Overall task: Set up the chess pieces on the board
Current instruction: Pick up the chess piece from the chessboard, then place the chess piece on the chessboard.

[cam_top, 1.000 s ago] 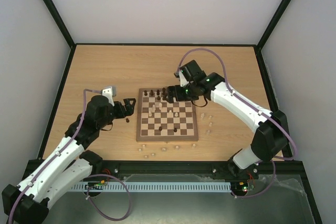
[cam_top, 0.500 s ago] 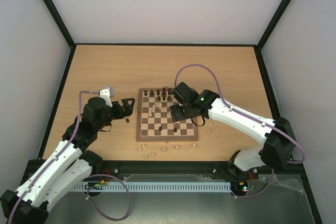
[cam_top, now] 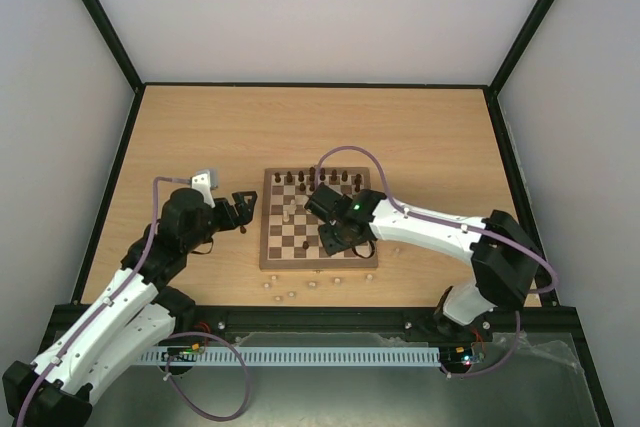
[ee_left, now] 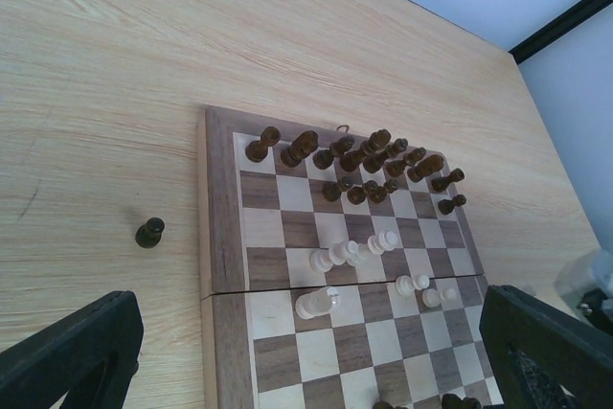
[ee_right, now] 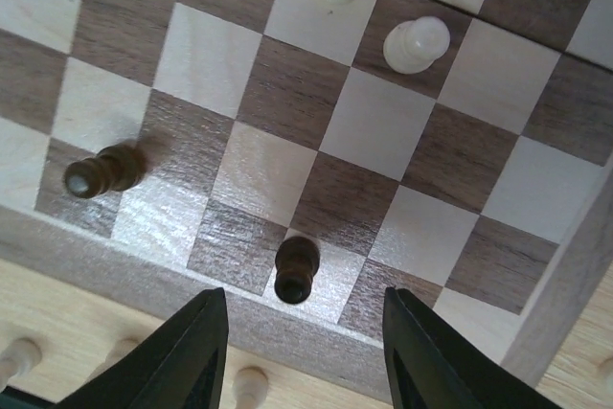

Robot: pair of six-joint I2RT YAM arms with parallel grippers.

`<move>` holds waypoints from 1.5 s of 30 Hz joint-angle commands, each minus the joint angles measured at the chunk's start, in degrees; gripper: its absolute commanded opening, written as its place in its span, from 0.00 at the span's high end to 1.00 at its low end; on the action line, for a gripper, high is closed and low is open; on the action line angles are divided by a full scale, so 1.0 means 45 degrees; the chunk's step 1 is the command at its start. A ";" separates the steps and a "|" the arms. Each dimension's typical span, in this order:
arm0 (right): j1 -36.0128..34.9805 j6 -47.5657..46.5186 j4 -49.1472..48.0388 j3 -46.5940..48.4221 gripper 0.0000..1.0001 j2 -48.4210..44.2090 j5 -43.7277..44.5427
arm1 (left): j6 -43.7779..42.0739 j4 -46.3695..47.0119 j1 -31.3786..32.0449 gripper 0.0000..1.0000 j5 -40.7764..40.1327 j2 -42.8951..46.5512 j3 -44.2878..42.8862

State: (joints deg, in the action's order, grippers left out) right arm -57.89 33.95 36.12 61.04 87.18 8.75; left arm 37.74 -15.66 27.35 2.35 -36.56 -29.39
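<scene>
Tabletop [cam_top: 200,127] rings the board [cam_top: 266,229] — right gripper [ee_right: 305,308] spread above its near edge.

Nothing readable is showing in any view: no text, label, brand, number or sign. The square wooden chessboard with dark brown and cream checkered squares and a light brown border [cam_top: 290,265] is showing only plain wood grain along its rim, in the wrist views as well.
</scene>
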 commanded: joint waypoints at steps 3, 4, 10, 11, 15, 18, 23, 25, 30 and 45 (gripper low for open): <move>-0.0086 0.0120 -0.0080 -0.0174 0.58 0.0788 -0.0162 | 0.0088 0.0214 0.0035 0.01 -0.0109 0.0068 0.0304; -0.0085 0.0112 -0.0131 -0.0186 0.59 0.0862 -0.0192 | 0.0095 0.0223 0.0035 0.00 -0.0102 0.0058 0.0326; -0.0085 0.0091 -0.0307 -0.0145 0.67 0.1275 -0.0192 | 0.0083 0.0256 0.0035 0.01 -0.0141 0.0048 0.0375; -0.0090 0.0074 -0.0335 -0.0138 0.68 0.1355 -0.0188 | 0.0085 0.0257 0.0035 0.01 -0.0133 0.0046 0.0383; -0.0086 0.0072 -0.0353 -0.0097 0.73 0.1643 -0.0178 | 0.0056 0.0292 0.0035 0.01 -0.0151 0.0019 0.0419; -0.0100 0.0071 -0.0341 -0.0068 0.78 0.1734 -0.0152 | 0.0061 0.0277 0.0035 0.01 -0.0151 0.0023 0.0454; -0.0085 0.0068 -0.0228 0.0026 0.86 0.1841 -0.0072 | 0.0034 0.0300 0.0035 0.01 -0.0171 0.0043 0.0509; -0.0085 0.0073 -0.0145 0.0078 0.92 0.1807 0.0019 | 0.0047 0.0288 0.0035 0.01 -0.0180 0.0040 0.0524; -0.0025 -0.0022 0.0705 0.0913 0.94 0.1427 0.0837 | 0.0020 0.0352 0.0035 0.01 -0.0195 -0.0028 0.0507; 0.4163 -0.2326 0.2258 0.6009 0.95 0.3111 0.1096 | -0.0304 0.0696 0.0035 0.00 -0.0277 -0.0813 0.0284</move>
State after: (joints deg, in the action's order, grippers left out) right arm -41.67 26.96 41.67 84.51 96.18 13.63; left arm 37.43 -14.02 27.35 1.87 -39.38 -27.55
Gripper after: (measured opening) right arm 0.090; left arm 0.994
